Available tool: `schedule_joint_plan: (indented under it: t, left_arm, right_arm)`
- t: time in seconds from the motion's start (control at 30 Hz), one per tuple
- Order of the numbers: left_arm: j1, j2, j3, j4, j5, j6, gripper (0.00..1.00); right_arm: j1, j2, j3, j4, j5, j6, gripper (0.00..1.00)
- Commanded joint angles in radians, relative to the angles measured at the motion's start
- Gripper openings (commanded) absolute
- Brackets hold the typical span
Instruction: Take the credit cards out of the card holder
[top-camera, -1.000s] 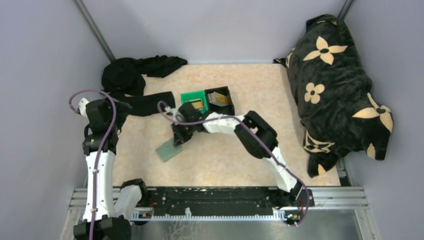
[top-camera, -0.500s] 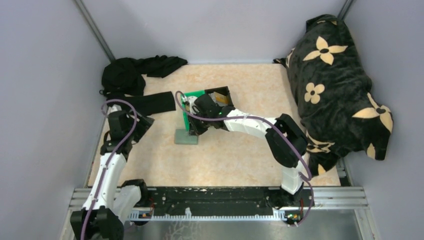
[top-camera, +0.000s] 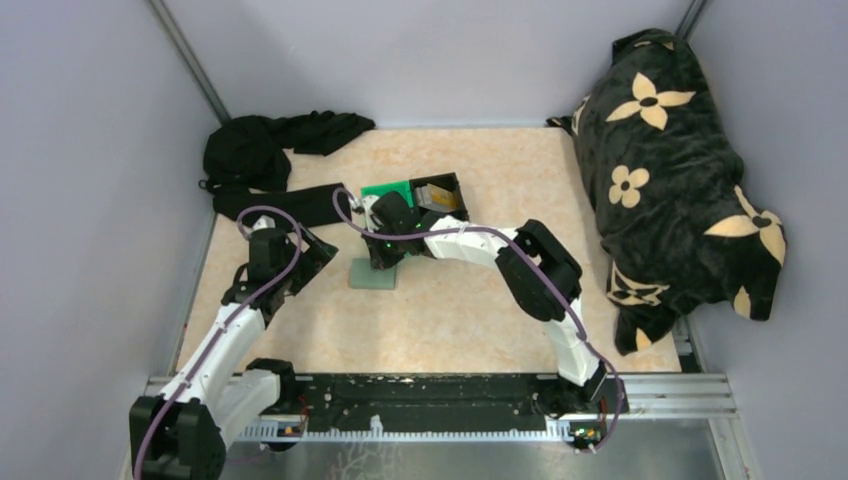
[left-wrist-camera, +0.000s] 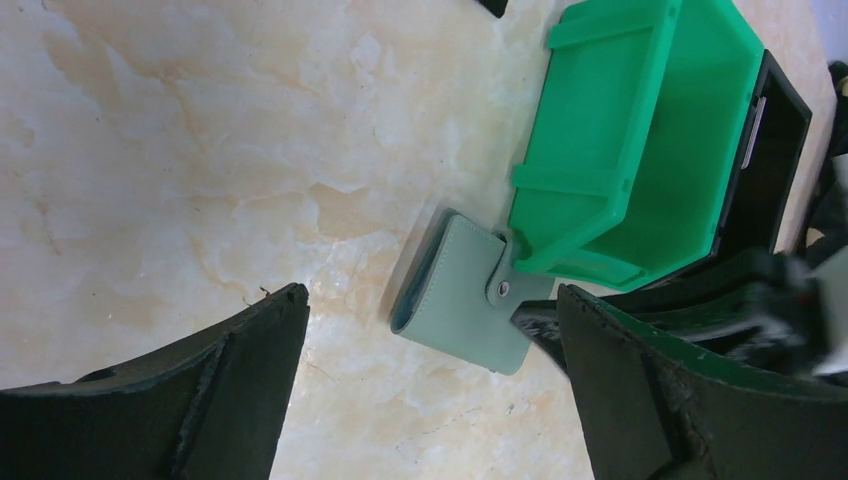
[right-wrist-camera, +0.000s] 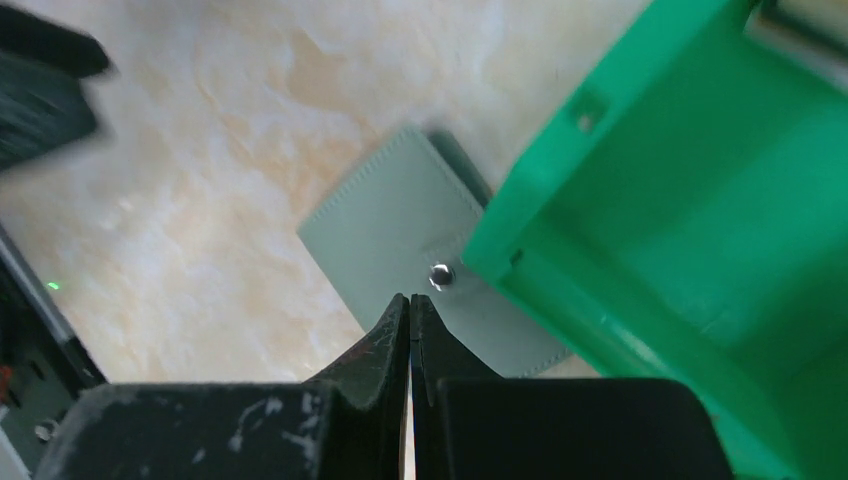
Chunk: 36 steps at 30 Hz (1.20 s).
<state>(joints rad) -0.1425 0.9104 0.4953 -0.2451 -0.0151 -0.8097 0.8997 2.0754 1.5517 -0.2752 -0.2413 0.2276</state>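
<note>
That card holder (left-wrist-camera: 462, 300) looked soft and light, snapped shut at the green bin's (left-wrist-camera: 640, 130) 6 o'clock; I'd have pinched its tab (left-wrist-camera: 497, 282). The right gripper (right-wrist-camera: 410, 310) was clenched empty, the left gripper (top-camera: 305, 252) gaped wide.

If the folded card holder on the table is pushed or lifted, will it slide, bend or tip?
The card holder lies flat and folded, so a push would probably make it slide, not tip. It looks soft and stitched, so if lifted by one edge it may bend or fall open.
</note>
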Motion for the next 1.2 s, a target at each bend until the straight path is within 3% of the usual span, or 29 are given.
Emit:
schedule_joint_plan:
  t: [0.0,0.3,0.43,0.6,0.7,0.9,1.0,1.17]
  left_arm:
    - [-0.003,-0.007,0.012,0.034,-0.023,0.015,0.99]
    - [-0.008,0.045,-0.038,0.136,0.068,-0.011,0.91]
    - [-0.048,0.068,-0.055,0.175,0.071,-0.026,0.88]
    - [-0.082,0.064,-0.054,0.164,0.051,-0.029,0.88]
    - [-0.092,0.023,-0.053,0.121,0.011,-0.029,0.88]
    - [-0.093,-0.115,-0.027,-0.039,-0.089,-0.03,0.9]
    - [-0.094,-0.162,-0.029,-0.087,-0.053,-0.042,0.9]
    - [-0.119,-0.186,-0.131,0.063,0.218,-0.059,0.82]
  right_arm:
    - [0.022,-0.045,-0.112,0.048,0.033,-0.024,0.0]
    - [0.134,-0.221,-0.387,0.103,0.058,-0.012,0.0]
    - [0.216,-0.233,-0.371,0.088,0.078,-0.013,0.0]
    - [0.216,-0.268,-0.304,0.102,0.152,-0.008,0.01]
    - [0.205,-0.298,-0.252,0.082,0.228,-0.048,0.1]
    - [0.199,-0.28,-0.176,0.024,0.324,-0.146,0.42]
    - [0.195,-0.258,-0.16,0.001,0.339,-0.159,0.44]
    - [0.14,-0.314,-0.237,0.067,0.275,-0.106,0.43]
